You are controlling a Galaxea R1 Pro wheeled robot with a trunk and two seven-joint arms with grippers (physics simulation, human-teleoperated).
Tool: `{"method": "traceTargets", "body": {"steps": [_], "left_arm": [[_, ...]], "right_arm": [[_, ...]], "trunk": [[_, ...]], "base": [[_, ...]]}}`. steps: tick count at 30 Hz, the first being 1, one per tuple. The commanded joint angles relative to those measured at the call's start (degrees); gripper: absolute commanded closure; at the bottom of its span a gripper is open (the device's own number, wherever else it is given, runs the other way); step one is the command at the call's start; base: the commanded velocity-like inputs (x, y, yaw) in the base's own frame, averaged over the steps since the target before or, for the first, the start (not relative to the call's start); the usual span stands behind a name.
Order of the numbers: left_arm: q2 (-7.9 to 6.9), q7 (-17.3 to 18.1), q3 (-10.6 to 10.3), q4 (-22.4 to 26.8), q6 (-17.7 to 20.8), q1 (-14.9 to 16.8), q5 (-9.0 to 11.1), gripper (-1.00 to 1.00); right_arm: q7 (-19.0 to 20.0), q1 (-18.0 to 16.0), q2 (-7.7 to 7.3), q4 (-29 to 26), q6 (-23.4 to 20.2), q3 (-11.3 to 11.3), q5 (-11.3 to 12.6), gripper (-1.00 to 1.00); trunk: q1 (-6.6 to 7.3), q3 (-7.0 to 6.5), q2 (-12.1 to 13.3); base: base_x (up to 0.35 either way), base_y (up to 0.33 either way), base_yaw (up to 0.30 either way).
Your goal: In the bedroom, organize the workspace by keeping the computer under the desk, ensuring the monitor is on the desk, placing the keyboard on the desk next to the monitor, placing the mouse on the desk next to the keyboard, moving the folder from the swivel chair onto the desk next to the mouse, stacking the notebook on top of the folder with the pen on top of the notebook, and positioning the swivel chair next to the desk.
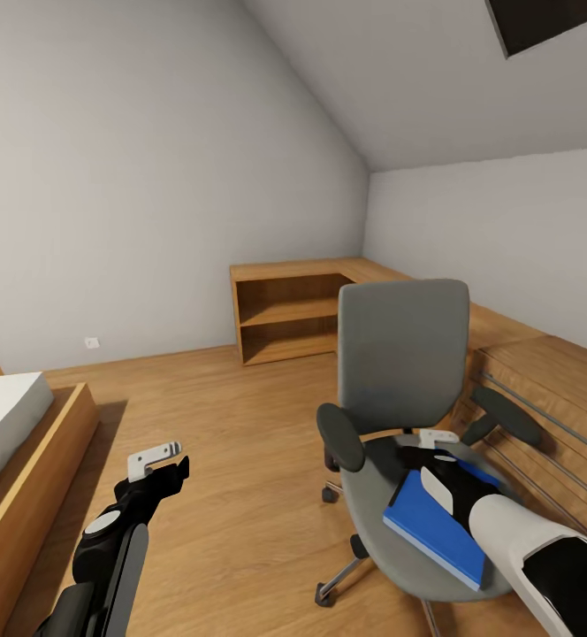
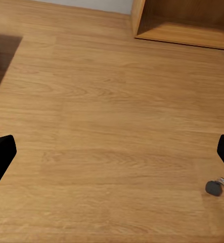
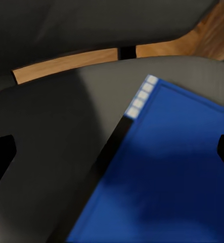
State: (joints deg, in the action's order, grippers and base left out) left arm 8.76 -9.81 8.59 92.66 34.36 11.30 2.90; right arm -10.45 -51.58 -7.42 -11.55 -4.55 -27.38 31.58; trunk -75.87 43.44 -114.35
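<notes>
Chair count: one swivel chair (image 1: 404, 372), grey seat and back, two dark armrests, chrome base on casters, standing on the wooden floor (image 1: 240, 425) just beside a low wooden unit with long bar handles (image 1: 550, 398) along the right wall. One caster (image 2: 213, 188) also shows in the left wrist view, at the edge of bare floorboards.

Folders: one, blue (image 1: 435, 526), lying flat on the chair seat, toward its front edge. In the right wrist view the folder (image 3: 162, 177) has a dark spine strip and a row of small pale squares near one corner; the grey seat (image 3: 51, 152) lies beside it, with a strip of floor visible past the seat's rear.

Arms: two. Left gripper (image 1: 156, 460) hangs over open floor, well apart from the chair; its two dark fingertips sit at opposite edges of the left wrist view with a wide gap between them, so the jaws are spread, holding nothing. Right gripper (image 1: 439, 442) is over the chair seat, directly above the folder's far end; its fingertips (image 3: 1, 162) stand wide apart at the edges of the right wrist view, spread with nothing between them. Whether they touch the folder I cannot tell.

Shelving: one open wooden corner shelf unit (image 1: 289, 314) against the far wall, two compartments, both bare. One bed (image 1: 11, 425) with a wooden frame at the left edge.
</notes>
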Motion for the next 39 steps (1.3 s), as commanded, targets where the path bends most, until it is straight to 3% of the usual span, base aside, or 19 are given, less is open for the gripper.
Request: {"method": "traceTargets", "body": {"steps": [1,4,19,39], "left_arm": [[0.03,-0.3,0.0,0.1,0.3,0.0,0.3,-1.0],[0.03,-0.3,0.0,0.1,0.3,0.0,0.3,-1.0],[-0.05,-0.3,0.0,-0.1,0.2,0.0,0.3,-1.0],[-0.05,-0.3,0.0,-0.1,0.1,0.0,0.3,-1.0]], "right_arm": [[-1.0,0.0,-0.04,-0.2,-0.4,-0.5,0.3,-1.0],[-2.9,0.0,0.02,-0.2,-0.7,-0.6,0.3,-1.0],[-3.4,0.0,0.11,-0.2,-2.6,-1.0,0.2,-1.0],[-3.3,0.0,0.12,-0.2,-3.2,-1.0,0.2,-1.0]], "trunk": [[0.01,0.06,0.0],[0.01,0.06,0.0],[0.01,0.06,0.0],[-4.38,3.65,-8.0]], "base": [[0.0,0.0,0.0],[0.0,0.0,0.0],[0.0,0.0,0.0],[0.0,0.0,0.0]]}}
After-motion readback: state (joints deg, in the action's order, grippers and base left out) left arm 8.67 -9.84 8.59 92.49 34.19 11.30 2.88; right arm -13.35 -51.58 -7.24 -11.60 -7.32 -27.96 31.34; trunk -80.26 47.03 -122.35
